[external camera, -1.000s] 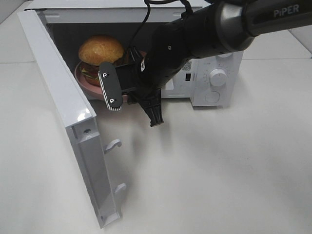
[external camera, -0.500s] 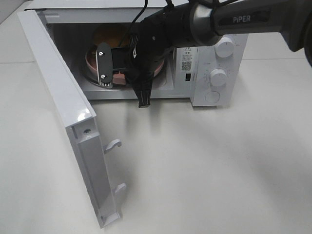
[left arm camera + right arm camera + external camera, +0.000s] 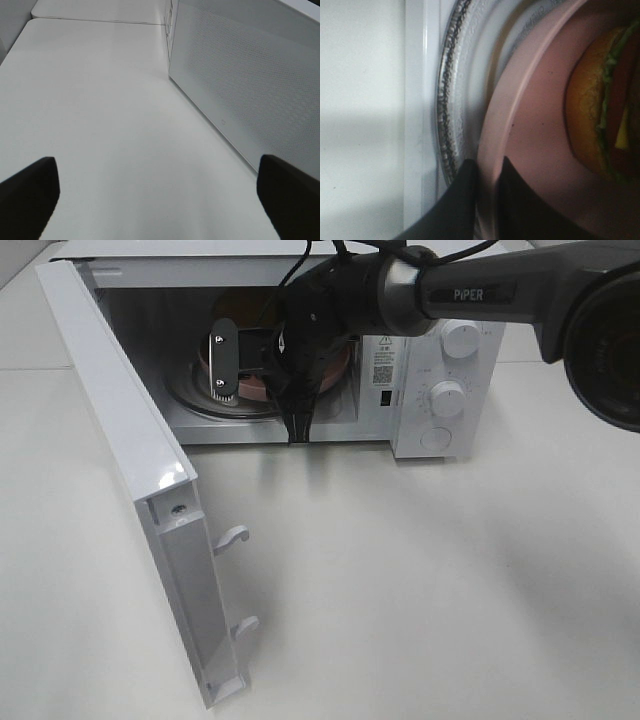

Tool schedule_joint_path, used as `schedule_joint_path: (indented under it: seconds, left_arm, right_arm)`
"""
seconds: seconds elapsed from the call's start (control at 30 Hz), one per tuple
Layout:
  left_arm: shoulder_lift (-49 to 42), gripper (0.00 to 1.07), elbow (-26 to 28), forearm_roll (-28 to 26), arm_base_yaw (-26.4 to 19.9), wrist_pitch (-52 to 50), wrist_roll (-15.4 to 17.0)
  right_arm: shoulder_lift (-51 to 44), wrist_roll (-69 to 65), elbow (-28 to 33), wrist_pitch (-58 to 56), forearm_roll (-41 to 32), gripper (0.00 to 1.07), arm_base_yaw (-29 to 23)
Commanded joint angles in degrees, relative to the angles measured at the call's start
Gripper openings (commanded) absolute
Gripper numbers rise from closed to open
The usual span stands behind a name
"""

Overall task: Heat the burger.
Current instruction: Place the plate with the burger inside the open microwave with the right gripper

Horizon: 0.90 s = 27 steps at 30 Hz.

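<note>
Inside the microwave (image 3: 440, 360), the right gripper (image 3: 487, 167) pinched the rim of the pink plate (image 3: 535, 115); the burger (image 3: 592, 120) sat on that plate, just beyond the fingertips. The left gripper (image 3: 160, 192) gaped wide.

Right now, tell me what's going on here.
The right claw is inside the open microwave, pinching the rim of the pink plate that carries the burger. The plate sits over the glass turntable; whether it is fully set down can't be told. The door stands wide open. The left claw is open and holds nothing, off to the side above the table.
</note>
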<state>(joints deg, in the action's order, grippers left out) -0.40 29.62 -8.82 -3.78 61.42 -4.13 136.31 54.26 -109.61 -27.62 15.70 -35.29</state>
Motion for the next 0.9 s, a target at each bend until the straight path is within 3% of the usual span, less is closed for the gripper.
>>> schedule_joint_path:
  seconds: [0.03,0.77,0.9]
  left_arm:
    - [-0.6,1.00,-0.1,-0.2,0.2,-0.1,0.0]
    - [-0.6,1.00,-0.1,-0.2,0.2,-0.1,0.0]
    - [-0.6,1.00,-0.1,-0.2,0.2,-0.1,0.0]
  right_arm:
    - [-0.9,-0.2,-1.1,2.9,1.2,0.08,0.5]
    - [-0.9,1.3,-1.1,3.6,1.0,0.20,0.1]
    - [-0.9,0.1,-1.1,3.4,1.0,0.29,-0.2]
